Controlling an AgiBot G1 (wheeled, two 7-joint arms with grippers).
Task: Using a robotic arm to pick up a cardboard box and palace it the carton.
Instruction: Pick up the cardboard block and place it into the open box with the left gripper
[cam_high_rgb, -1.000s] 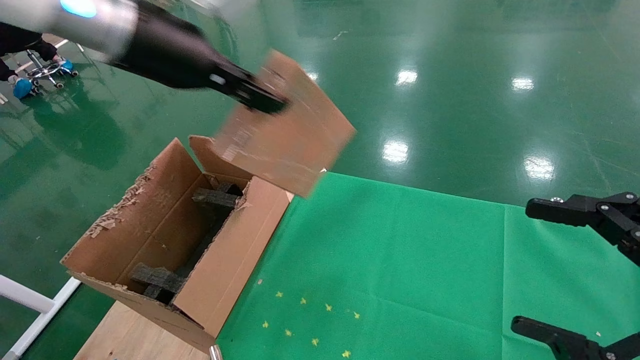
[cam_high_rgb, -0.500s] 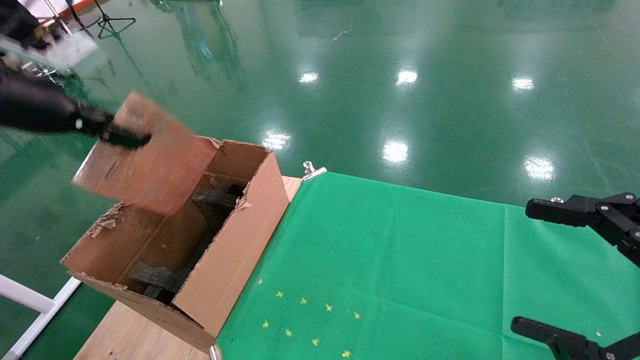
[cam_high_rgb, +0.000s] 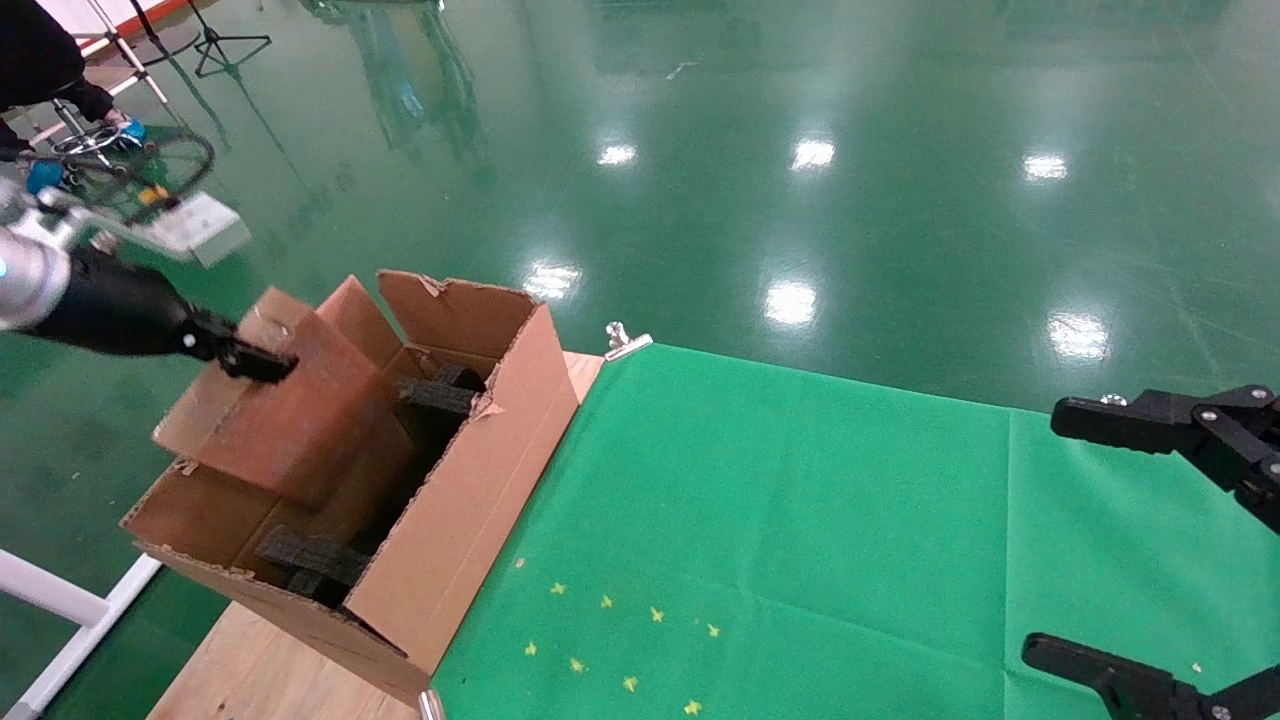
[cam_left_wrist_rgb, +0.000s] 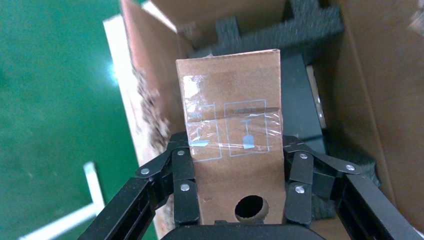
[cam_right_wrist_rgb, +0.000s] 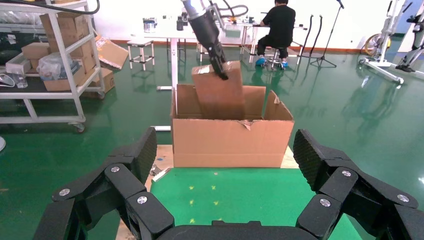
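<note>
Pickup complete — left hand (cam_left_wrist_rgb: 235, 197) pinches the cardboard box (cam_high_rgb: 290, 410) at its holed end, box tilted and partly lowered into the carton (cam_high_rgb: 470, 500) above the foam blocks (cam_high_rgb: 310, 560). Release not yet made. Right hand (cam_right_wrist_rgb: 225, 195) idle over the desk (cam_high_rgb: 800, 520), spread wide.

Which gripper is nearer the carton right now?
Left. The left gripper holds the cardboard box over the carton; the right gripper is open, far across the green cloth.
</note>
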